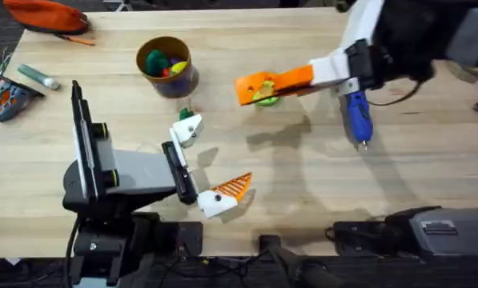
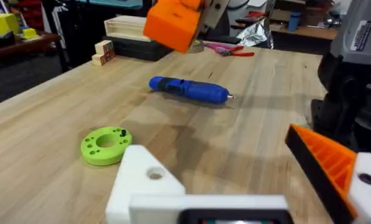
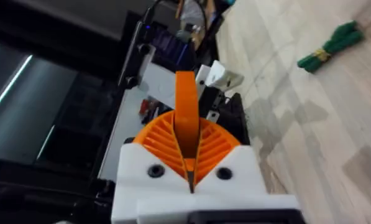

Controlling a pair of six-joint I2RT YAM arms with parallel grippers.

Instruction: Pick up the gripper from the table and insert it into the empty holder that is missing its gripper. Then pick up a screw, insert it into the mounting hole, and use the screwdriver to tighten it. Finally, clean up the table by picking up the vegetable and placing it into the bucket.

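Your right gripper [image 1: 259,86] hangs above the table, out past the middle, with its two orange ribbed pads [image 3: 166,140] pressed together on the small orange gripper piece [image 3: 186,118], which stands up between them in the right wrist view. Directly under that gripper lies the lime-green disc [image 1: 266,99], and just off to its right the blue screwdriver [image 1: 356,117] lies flat on the wood, metal tip pointing toward your bases. In the left wrist view the same screwdriver [image 2: 188,88] lies beyond the disc [image 2: 106,145], and the clamped orange piece [image 2: 173,22] hovers above them.

Your left gripper [image 1: 207,164] rests low near the front of the table, its fingers spread wide apart and holding nothing. One finger is the bare white holder [image 1: 187,130], with an empty screw hole showing on it in the left wrist view [image 2: 149,180]; the other carries its orange ribbed tip [image 1: 232,188].

Just beyond the bare holder, nearly touching it, lies the dark-green vegetable [image 1: 185,114]; the right wrist view shows it [image 3: 330,46] lying on the wood with a yellowish band around its middle. Farther out from your left gripper stands the bucket [image 1: 166,66], yellow inside, dark outside, with a few coloured toys in it.
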